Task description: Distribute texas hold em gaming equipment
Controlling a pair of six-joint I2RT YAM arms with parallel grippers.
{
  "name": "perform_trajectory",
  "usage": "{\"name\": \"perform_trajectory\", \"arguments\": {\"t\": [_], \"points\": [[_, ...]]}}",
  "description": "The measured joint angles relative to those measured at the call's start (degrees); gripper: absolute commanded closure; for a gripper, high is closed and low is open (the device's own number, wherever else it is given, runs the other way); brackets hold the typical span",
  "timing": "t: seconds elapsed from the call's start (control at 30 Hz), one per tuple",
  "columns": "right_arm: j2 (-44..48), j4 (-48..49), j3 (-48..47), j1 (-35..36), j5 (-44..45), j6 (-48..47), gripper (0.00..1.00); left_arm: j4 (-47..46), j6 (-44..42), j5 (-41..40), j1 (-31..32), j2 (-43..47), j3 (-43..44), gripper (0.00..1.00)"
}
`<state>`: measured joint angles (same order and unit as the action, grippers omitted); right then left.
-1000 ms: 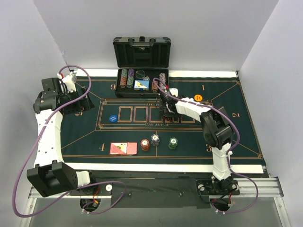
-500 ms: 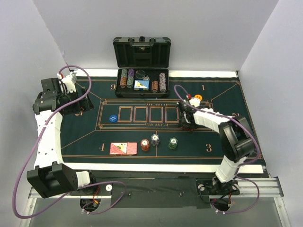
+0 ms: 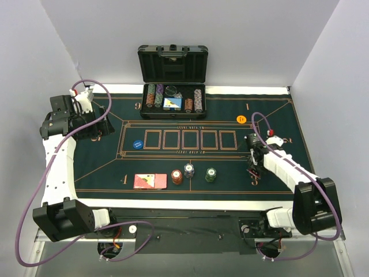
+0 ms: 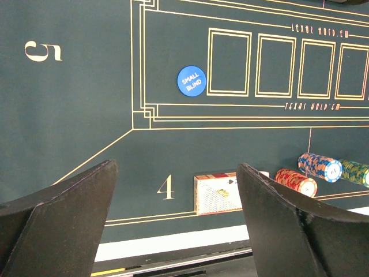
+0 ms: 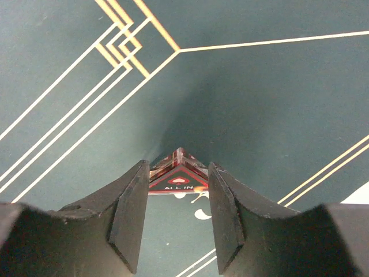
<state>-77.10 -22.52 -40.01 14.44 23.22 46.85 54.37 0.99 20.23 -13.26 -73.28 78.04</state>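
The right jaws pinch the triangular marker (image 5: 179,176) by its two sides, down by the numeral 3 at the near right of the felt (image 3: 104,167). The left jaws are spread wide and hold nothing, above the felt's left end. Cards (image 3: 150,181) and three chip stacks (image 3: 189,171) sit along the near edge, with the blue disc (image 3: 137,145) at left and the orange disc (image 3: 241,119) at far right.

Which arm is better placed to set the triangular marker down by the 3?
Right. Its gripper holds the marker right at the 3; the left gripper is open and empty, far off by the 5.
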Motion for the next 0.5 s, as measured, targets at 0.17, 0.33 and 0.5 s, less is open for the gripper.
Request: {"name": "perform_trajectory", "arguments": {"t": [0.17,0.33,0.5], "points": [[1.9,-1.1,1.0,-3.7,-0.8,1.9,0.55,0.0,0.0,0.0,0.0,0.0,0.0,0.04],[0.2,-1.1,1.0,-3.8,-3.2,2.3,0.23,0.2,0.0,0.0,0.0,0.2,0.0,0.04],[0.2,-1.3,1.0,-3.7,-3.5,2.0,0.19,0.3,0.0,0.0,0.0,0.9,0.0,0.04]]}}
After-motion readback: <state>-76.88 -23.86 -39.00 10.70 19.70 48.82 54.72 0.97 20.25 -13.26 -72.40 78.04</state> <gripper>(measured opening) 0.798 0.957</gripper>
